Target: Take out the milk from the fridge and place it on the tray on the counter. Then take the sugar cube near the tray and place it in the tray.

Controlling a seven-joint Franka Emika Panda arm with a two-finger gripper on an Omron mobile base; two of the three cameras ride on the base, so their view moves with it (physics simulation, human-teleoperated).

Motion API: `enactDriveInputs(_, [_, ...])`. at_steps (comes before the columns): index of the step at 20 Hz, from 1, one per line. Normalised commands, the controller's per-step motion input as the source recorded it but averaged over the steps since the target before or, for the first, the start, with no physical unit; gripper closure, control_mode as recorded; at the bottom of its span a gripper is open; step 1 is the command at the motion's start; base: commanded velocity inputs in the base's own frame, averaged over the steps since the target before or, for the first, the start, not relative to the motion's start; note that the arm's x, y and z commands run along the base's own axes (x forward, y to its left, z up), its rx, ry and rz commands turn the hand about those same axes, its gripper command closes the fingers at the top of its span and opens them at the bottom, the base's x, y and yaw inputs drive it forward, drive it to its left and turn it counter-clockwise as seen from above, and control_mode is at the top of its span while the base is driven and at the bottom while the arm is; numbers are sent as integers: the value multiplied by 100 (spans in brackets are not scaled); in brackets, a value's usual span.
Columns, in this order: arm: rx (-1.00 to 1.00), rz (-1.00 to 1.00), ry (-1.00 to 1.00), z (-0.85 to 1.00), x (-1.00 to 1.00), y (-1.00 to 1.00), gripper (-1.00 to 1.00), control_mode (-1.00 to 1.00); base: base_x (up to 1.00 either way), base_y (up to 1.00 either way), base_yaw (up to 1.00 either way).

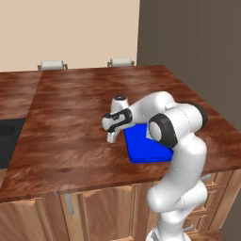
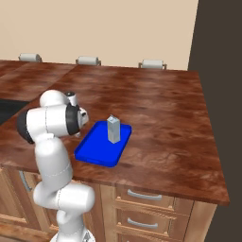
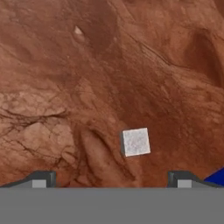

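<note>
Above the tabletop: the pincer point(image 3: 111, 178) points down at the wood, its two tips spread wide with nothing between them.
Pincer from the left: in the left base view the pincer point(image 1: 111, 137) hangs just left of the tray point(image 1: 141, 149), low over the wood.
Sugar cube: in the hand view the sugar cube point(image 3: 136, 141) lies on bare wood a little ahead of the tips, between their lines and nearer one of them; no tip touches it.
Tray corner: a blue sliver of tray point(image 3: 217, 177) shows at that view's edge, close to the cube.
Milk: the right base view shows the milk point(image 2: 113, 129) upright inside the tray point(image 2: 97, 152), toward its far end; from the left the arm covers that spot.
Tabletop: the tabletop point(image 2: 160, 113) is reddish-brown wood with the tray near its front edge.
</note>
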Motion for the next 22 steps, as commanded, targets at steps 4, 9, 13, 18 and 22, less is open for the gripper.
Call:
enactDriveInputs(4, [0,0,5,-24,18,6,-100,-100,0,0,0])
enactDriveInputs(9, [0,0,0,-17,26,0,-100,-100,0,0,0])
enactDriveInputs(13, [0,0,0,-17,33,0,-100,-100,0,0,0])
enactDriveInputs(18, [0,0,1,-22,14,1,-100,-100,0,0,0])
enactDriveInputs(22, [0,0,1,-20,0,1,-100,-100,0,0,0])
